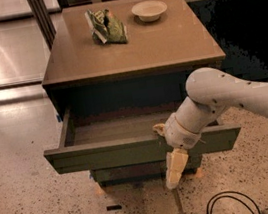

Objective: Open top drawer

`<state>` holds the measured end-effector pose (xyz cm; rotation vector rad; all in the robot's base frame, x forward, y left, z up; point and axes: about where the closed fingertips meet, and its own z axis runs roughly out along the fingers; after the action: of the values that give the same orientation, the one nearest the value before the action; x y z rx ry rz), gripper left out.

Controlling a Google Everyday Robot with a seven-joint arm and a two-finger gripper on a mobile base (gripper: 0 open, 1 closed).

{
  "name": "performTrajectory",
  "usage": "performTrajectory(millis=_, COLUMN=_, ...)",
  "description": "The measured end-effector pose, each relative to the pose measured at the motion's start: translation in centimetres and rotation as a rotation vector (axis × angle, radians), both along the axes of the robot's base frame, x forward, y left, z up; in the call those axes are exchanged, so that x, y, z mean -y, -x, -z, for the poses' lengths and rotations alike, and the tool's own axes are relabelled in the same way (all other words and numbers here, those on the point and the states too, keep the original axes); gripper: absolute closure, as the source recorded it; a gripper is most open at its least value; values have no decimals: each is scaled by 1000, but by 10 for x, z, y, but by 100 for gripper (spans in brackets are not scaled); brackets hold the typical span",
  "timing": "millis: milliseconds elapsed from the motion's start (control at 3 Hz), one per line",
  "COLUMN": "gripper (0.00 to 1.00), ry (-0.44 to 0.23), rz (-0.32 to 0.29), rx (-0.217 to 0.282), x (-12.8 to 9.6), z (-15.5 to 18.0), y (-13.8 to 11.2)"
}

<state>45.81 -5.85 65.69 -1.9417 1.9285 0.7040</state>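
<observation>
The top drawer of the brown cabinet stands pulled far out. Its dark olive-green front faces me and its shallow grey-brown inside shows. My gripper is at the drawer front's top edge, right of centre. One pale finger hangs down over the outside of the front, and another finger shows just inside the rim. The white arm reaches in from the right.
A green snack bag and a pale bowl sit on the cabinet top. A lower drawer front shows under the open one. A black cable lies on the speckled floor at the lower right.
</observation>
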Motion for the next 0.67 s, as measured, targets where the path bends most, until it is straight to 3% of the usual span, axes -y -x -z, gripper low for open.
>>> performTrajectory(millis=333, gripper=0, ry=-23, rz=9, rx=-34, x=-9, z=-11, y=35)
performTrajectory(millis=667, gripper=0, ry=-22, rz=8, rx=-34, x=-9, z=-11, y=35)
